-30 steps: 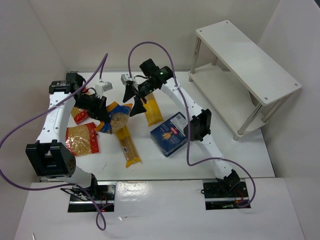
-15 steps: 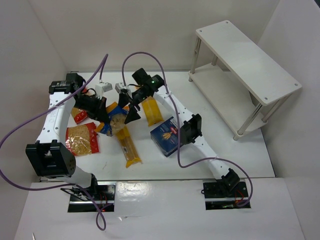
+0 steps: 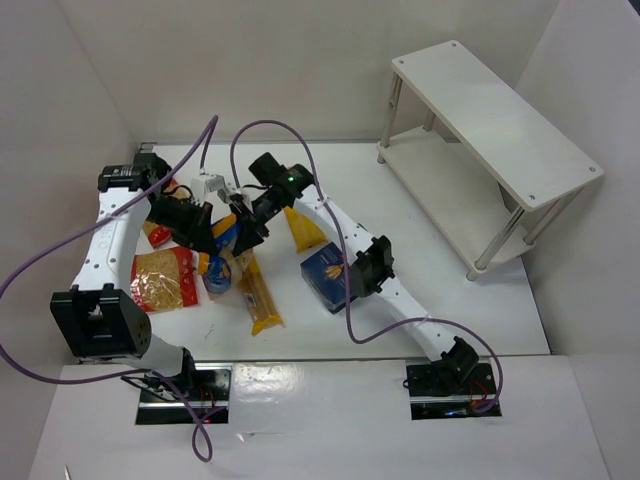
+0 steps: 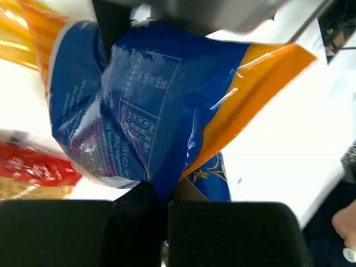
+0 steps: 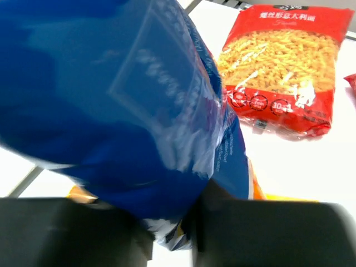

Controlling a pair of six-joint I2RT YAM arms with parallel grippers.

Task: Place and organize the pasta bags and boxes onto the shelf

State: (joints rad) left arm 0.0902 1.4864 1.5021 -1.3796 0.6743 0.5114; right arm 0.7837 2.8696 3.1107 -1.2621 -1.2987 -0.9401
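Note:
The blue bag [image 3: 217, 270] with orange ends hangs off the table between both grippers. My left gripper [image 3: 205, 235] is shut on one edge of it, and in the left wrist view the blue bag [image 4: 144, 100] fills the frame above the left gripper [image 4: 161, 208]. My right gripper [image 3: 240, 232] is shut on the other side; the blue bag [image 5: 111, 94] bulges over the right gripper [image 5: 172, 236]. The dark blue pasta box [image 3: 328, 272] lies mid-table, partly under the right arm. The white shelf [image 3: 500, 110] stands at the far right.
A red bag [image 3: 162, 280] lies at the left, with another red bag [image 3: 155, 232] behind it under the left arm. One yellow spaghetti packet [image 3: 260, 298] lies near the front, a second spaghetti packet [image 3: 303, 228] further back. The red bag [image 5: 283, 67] shows beyond the blue one.
My right arm has swung left from over the spaghetti packet to the blue bag and its jaws have shut on it. The bag has shifted toward the front. The left arm has barely moved.

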